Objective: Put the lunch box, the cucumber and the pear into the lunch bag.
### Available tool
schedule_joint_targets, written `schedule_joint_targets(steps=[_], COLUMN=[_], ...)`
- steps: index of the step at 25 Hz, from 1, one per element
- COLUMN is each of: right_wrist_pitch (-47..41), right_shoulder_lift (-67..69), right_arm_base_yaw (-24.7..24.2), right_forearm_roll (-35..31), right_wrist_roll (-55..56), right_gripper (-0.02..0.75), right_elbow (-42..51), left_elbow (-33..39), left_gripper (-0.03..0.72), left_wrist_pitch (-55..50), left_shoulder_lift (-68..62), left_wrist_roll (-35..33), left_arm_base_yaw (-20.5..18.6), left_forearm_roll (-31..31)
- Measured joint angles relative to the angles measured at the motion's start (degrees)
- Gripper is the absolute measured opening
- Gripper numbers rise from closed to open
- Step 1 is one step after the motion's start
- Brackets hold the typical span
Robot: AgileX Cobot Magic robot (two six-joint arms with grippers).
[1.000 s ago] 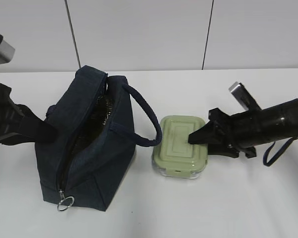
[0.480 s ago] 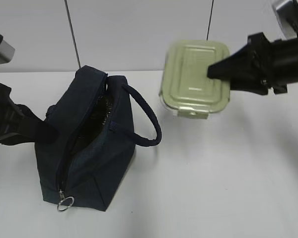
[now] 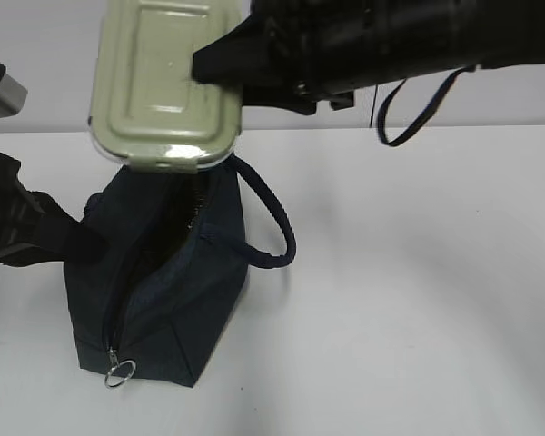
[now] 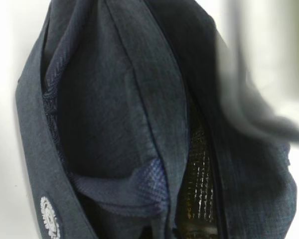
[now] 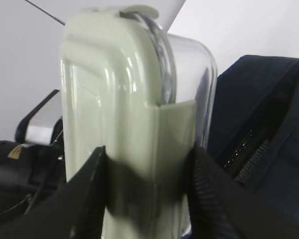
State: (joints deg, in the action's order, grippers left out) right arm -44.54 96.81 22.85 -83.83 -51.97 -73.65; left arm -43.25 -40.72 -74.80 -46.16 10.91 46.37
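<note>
My right gripper [image 3: 204, 65] is shut on the lunch box [image 3: 163, 86], sage-green lid facing the exterior camera, and holds it in the air just above the open top of the lunch bag [image 3: 182, 282]. In the right wrist view the fingers clamp the lunch box [image 5: 134, 124] across lid and glass base, with the lunch bag [image 5: 269, 114] behind it. My left gripper [image 3: 86, 241] grips the bag's left upper edge. The left wrist view shows the lunch bag [image 4: 114, 99] close up, with its foil lining [image 4: 199, 184] in the gap. The cucumber and the pear are out of view.
The bag's looped handle [image 3: 272, 227] hangs to its right. The zip's ring pull [image 3: 119, 371] hangs at the bag's near end. The white table [image 3: 418, 300] stretches right of the bag. A white wall stands behind.
My right gripper has lifted the lunch box off the table and carried it up and left, from beside the bag to above its opening. The left arm and bag have not moved.
</note>
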Motion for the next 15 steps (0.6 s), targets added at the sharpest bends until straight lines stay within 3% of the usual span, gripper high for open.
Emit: schedule_joint_targets(steps=[3, 6, 13, 15], right_wrist_pitch=[1.14, 2.37, 2.82, 2.55], right_shoulder_lift=[4.55, 7.49, 8.12, 8.24], right_arm_base_yaw=[1.42, 1.67, 1.81, 2.17], right_forearm_roll=[-1.27, 2.00, 30.49, 35.91], right_wrist_roll=[-0.48, 0.21, 21.20, 26.31], right_gripper=[0.324, 0.324, 0.323, 0.323], right_elbow=[-0.85, -0.85, -1.06, -1.06], left_elbow=[0.00, 0.00, 0.00, 0.00], left_gripper=[-0.016, -0.016, -0.016, -0.016], left_wrist_pitch=[0.00, 0.00, 0.18, 0.28], left_shoulder_lift=[0.00, 0.00, 0.00, 0.00], left_wrist_roll=[0.00, 0.00, 0.00, 0.00], left_arm_base_yaw=[0.00, 0.00, 0.00, 0.00], left_forearm_roll=[0.00, -0.19, -0.21, -0.21])
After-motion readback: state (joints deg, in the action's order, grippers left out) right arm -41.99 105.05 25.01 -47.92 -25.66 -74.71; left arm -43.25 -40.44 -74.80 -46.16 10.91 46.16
